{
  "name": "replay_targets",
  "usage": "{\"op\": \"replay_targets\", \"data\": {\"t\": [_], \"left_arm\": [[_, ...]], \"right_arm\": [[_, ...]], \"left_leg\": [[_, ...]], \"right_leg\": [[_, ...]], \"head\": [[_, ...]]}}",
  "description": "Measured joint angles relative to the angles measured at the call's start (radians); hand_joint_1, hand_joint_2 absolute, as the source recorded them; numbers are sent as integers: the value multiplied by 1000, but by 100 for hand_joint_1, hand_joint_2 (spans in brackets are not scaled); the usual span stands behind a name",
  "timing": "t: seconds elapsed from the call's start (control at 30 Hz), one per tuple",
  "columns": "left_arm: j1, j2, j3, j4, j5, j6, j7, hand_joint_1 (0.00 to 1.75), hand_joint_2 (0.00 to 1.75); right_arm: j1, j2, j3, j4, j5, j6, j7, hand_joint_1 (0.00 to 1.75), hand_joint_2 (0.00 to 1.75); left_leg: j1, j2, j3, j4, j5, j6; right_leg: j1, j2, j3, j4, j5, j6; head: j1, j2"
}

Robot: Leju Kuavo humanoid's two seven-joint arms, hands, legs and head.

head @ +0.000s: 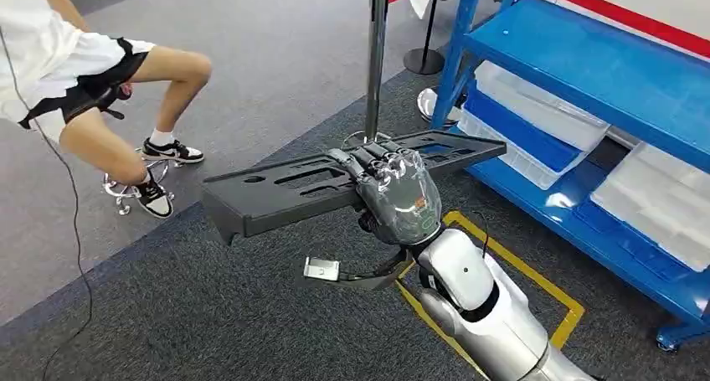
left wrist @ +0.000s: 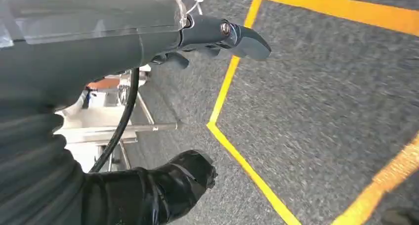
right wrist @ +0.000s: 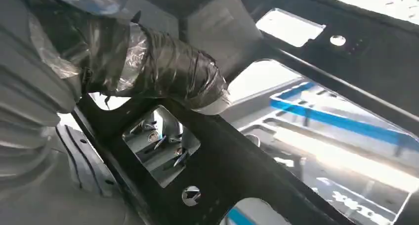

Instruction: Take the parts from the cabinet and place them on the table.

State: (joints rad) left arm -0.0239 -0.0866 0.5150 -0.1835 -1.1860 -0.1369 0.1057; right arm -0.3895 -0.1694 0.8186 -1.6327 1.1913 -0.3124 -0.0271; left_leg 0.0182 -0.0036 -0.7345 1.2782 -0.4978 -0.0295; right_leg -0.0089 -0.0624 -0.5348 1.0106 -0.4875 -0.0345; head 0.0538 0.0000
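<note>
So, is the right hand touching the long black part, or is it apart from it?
Touching. In the head view the right hand wraps its fingers over the long black part; the right wrist view shows the thumb against it.

Even, bright indoor light fills the head view, with soft shadows on the carpet (head: 251, 63) and glare on the blue shelf (head: 603, 71). The left wrist view is motion-blurred. In the right wrist view, bright patches through the black part's (right wrist: 237, 170) cutouts are washed out.

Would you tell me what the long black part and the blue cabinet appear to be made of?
Black part: likely moulded plastic or coated sheet metal; matte, with clean cut-outs and folded edges. Blue cabinet: probably painted steel; a glossy, even coat over flat shelves and square posts.
</note>
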Motion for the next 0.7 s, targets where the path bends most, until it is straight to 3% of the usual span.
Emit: {"op": "replay_targets", "data": {"t": [0.07, 0.1, 0.13, 0.17, 0.23, 0.27, 0.3, 0.33, 0.37, 0.43, 0.47, 0.53, 0.57, 0.6, 0.63, 0.67, 0.7], "left_arm": [[0, 2, 0, 0, -5, 6, -4, 0, 175], [-1, 2, 0, 0, -8, 8, -6, 0, 175], [-3, 3, 0, 0, -11, 14, -13, 0, 175], [-1, 5, -2, 0, -16, 19, -21, 0, 175], [3, 5, -8, 0, -23, 25, -32, 0, 175], [3, 5, -8, 0, -25, 26, -34, 0, 175], [3, 4, -9, 0, -27, 27, -35, 0, 175], [2, 4, -10, 0, -28, 29, -35, 0, 175], [0, 4, -10, 0, -28, 29, -35, 0, 175], [0, 4, -10, 0, -28, 30, -36, 0, 175], [0, 4, -10, 0, -29, 31, -37, 0, 175], [1, 4, -10, 0, -30, 34, -42, 0, 175], [1, 4, -10, 0, -30, 34, -48, 0, 175], [1, 4, -10, 0, -32, 38, -56, 0, 175], [-2, 4, -12, 0, -38, 45, -64, 0, 175], [-4, 4, -14, 0, -40, 54, -76, 0, 175], [0, 4, -18, 0, -42, 61, -84, 0, 175]], "right_arm": [[-1, 4, 0, 2, 0, 0, 0, 175, 175], [-2, 4, 0, 2, 0, 0, 0, 175, 175], [-4, 5, 0, 2, 0, 0, 0, 175, 175], [-5, 5, 1, 3, 0, 1, 0, 175, 175], [-7, 8, 2, 3, 0, 1, 0, 175, 175], [-8, 10, 2, 3, 0, 1, 0, 175, 175], [-9, 11, 2, 4, 0, 1, 0, 175, 175], [-10, 10, 2, 4, 0, 1, 0, 175, 175], [-10, 10, 2, 4, 0, 1, 0, 175, 175], [-7, 10, 5, 11, 0, 1, 0, 175, 175], [-6, 9, 5, 14, 0, 2, 0, 175, 175], [-6, 9, 5, 16, 0, 4, 0, 175, 175], [-7, 9, 5, 16, 0, 5, 0, 175, 175], [-7, 9, 5, 16, 0, 6, 0, 175, 175], [-7, 8, 6, 17, 0, 7, -1, 175, 175], [-7, 9, 6, 18, 0, 7, -2, 175, 175], [-6, 8, 6, 18, 1, 8, -2, 175, 175]], "left_leg": [[2, 21, 113, -168, 60, 2], [-2, 54, 150, -242, 48, 7], [-18, 64, 163, -255, 46, 18], [-20, 61, 156, -254, 52, 27], [-22, 39, 150, -263, 53, 38], [-12, 29, 160, -282, 62, 51], [-11, 21, 160, -289, 68, 56], [-9, 15, 158, -291, 71, 62], [-8, 7, 155, -290, 73, 66], [-9, -16, 151, -289, 76, 68], [-8, -31, 149, -285, 76, 67], [-5, -57, 147, -275, 75, 65], [-4, -70, 145, -267, 72, 60], [-2, -82, 136, -255, 67, 53], [-7, -94, 121, -237, 65, 45], [-6, -108, 108, -235, 71, 39], [0, -116, 102, -236, 75, 32]], "right_leg": [[0, -24, -5, 8, -2, 3], [1, -34, -5, 10, -5, 7], [5, -46, -11, 12, -5, 13], [6, -54, -8, 12, -2, 19], [5, -74, -7, 9, 2, 26], [8, -73, -8, 10, -6, 33], [1, -17, -13, 27, -22, 37], [-1, 26, -36, 79, -58, 37], [-2, 47, -70, 152, -96, 38], [-5, 59, -139, 295, -144, 42], [-6, 60, -149, 310, -134, 45], [-16, 64, -106, 217, -56, 50], [-22, 76, -70, 137, -10, 52], [-32, 119, -43, 67, 11, 57], [-29, 159, -39, 53, -2, 59], [-32, 149, -45, 56, -8, 55], [-26, 139, -49, 54, -6, 53]], "head": [[0, 0], [0, 0], [0, 0], [1, 0], [0, 0], [0, 0], [1, 0], [1, 0], [2, 0], [2, 0], [2, 0], [2, 0], [2, 0], [2, 0], [2, 0], [-1, 0], [2, 0]]}}
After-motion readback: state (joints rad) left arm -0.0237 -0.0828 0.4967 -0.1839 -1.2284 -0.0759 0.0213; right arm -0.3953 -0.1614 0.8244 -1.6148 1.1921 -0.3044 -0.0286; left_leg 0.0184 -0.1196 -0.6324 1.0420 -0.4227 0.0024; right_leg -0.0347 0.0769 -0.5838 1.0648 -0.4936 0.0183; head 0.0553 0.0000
